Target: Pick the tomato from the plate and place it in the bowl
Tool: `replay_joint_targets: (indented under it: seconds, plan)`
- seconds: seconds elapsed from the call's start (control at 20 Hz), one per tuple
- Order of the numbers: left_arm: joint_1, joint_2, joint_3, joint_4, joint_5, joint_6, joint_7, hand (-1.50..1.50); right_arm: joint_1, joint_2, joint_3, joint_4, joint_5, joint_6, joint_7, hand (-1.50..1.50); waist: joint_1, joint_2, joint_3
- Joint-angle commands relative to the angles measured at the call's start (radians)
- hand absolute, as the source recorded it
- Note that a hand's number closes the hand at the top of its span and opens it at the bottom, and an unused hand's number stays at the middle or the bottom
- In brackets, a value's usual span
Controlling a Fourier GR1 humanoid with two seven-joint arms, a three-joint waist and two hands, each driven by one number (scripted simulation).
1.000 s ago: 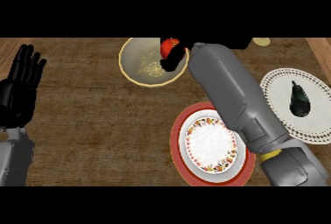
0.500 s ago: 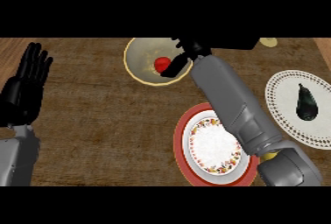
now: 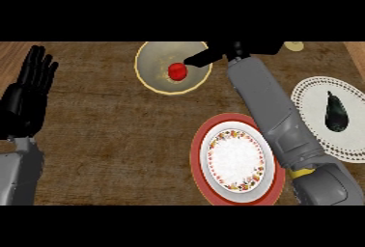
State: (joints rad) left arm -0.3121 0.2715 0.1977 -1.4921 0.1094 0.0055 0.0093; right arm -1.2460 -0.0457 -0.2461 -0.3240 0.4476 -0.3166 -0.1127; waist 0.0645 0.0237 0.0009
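At the lower right of the frame, the red-rimmed plate (image 3: 197, 155) holds no tomato. At the left edge, the left hand (image 3: 27, 99) rests open, fingers up. In the upper middle, the tomato (image 3: 176, 71) lies inside the bowl (image 3: 158, 57), small, round and smooth. It is probably light, soft-skinned and apt to roll, so it is best pinched across its widest part. The right hand (image 3: 214, 55) is beside it with its fingers apparently straight and off the tomato, though the frame edge partly hides the hand.

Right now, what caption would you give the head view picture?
Tomato lies in the bowl, right hand open over its rim.
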Motion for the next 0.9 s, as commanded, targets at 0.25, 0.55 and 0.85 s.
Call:
replay_joint_targets:
  seconds: [0.25,0.55,0.85]
  plan:
    - [0.035,0.001,0.011,-0.032,0.005,-0.002,-0.004,0.0,0.042,-0.186,-0.151,0.045,-0.122,0.042,-0.101,-1.5,-0.014,-0.004,0.0]
    - [0.024,0.023,0.037,0.012,0.015,-0.016,-0.019,0.0,0.16,-0.358,-0.21,0.049,-0.186,0.242,-0.259,-1.5,-0.033,-0.004,0.001]
    - [0.072,-0.007,0.011,-0.035,0.017,-0.023,-0.022,0.0,0.155,-0.441,-0.234,0.11,-0.203,0.331,-0.29,-1.5,-0.008,-0.001,0.001]
